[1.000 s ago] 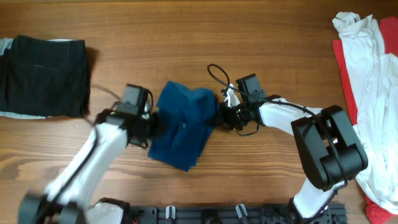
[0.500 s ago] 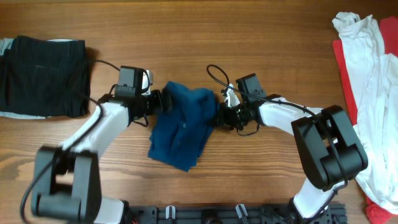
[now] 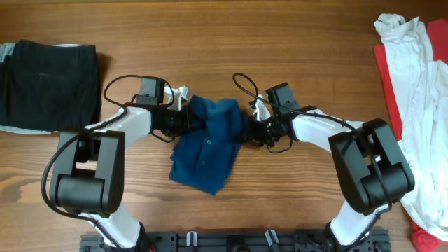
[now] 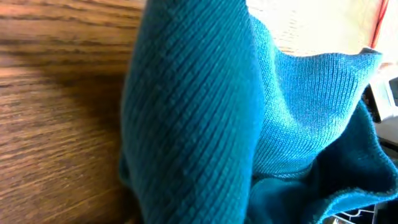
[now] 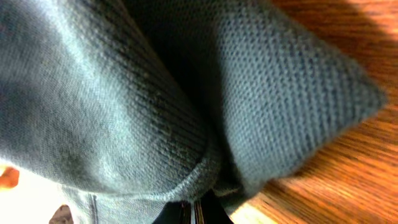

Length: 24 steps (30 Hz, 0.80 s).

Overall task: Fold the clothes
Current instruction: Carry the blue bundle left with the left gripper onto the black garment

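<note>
The deep-blue shirt (image 3: 206, 143) lies crumpled in the middle of the wooden table, its buttoned placket facing up. My left gripper (image 3: 185, 119) is at the shirt's upper left edge, shut on a fold of it. In the left wrist view the blue knit (image 4: 205, 112) covers the middle and right of the frame and hides the fingers. At the shirt's upper right edge my right gripper (image 3: 246, 131) is shut on the fabric. The right wrist view shows the cloth (image 5: 155, 106) bunched into the closed jaws at the bottom edge.
A folded black garment (image 3: 47, 84) lies at the far left on top of a pale grey one (image 3: 5, 50). A white garment (image 3: 413, 84) is heaped over a red one (image 3: 383, 70) at the right edge. A black cable (image 3: 241, 82) loops above the right gripper.
My left arm has come down at the shirt's upper left edge, where the gripper shut on the fabric. The right arm has not moved.
</note>
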Motion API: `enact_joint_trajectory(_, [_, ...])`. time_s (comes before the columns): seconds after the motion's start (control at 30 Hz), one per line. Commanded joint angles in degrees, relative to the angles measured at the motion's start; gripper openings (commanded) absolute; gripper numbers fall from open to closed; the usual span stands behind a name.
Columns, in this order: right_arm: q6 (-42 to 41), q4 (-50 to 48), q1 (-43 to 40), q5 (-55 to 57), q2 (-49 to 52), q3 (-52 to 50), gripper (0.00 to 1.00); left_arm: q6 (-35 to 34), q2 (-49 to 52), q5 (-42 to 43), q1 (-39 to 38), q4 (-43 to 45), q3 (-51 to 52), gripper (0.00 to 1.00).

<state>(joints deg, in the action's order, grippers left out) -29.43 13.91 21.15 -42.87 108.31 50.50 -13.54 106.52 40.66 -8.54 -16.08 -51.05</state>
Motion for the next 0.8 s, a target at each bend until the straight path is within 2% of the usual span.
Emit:
enact_joint_trajectory(0.0, [6.58,5.01,-2.01,7.61,-3.67,-0.66,0.05,1.77,-2.54,-3.67,0.79,-4.20,0.44,0.04])
enact_joint_trajectory(0.07, [6.91,8.17,-4.28,9.57,-9.09,-0.66,0.04,1.77,-6.49,-9.38,2.12,-7.61,-1.88,0.04])
enact_joint_trajectory(0.17, [6.99,12.31,-7.63,12.50,-17.90,-0.66,0.04,0.87,-11.89,-13.64,4.76,-10.49,-5.18,0.04])
enact_joint_trajectory(0.3, [8.76,18.62,-11.06,16.72,-29.57,-0.66,0.04,-0.61,-18.45,-16.26,10.43,-10.71,-9.77,0.04])
enact_joint_trajectory(0.47, [10.43,26.45,-11.47,21.38,-36.89,-0.68,0.04,-0.57,-21.09,-26.23,17.44,-10.14,-16.85,0.04])
enact_joint_trajectory(0.77, [11.41,31.98,-11.47,22.36,-37.29,-0.68,0.04,-0.33,-20.04,-32.24,28.87,6.93,-19.80,0.04])
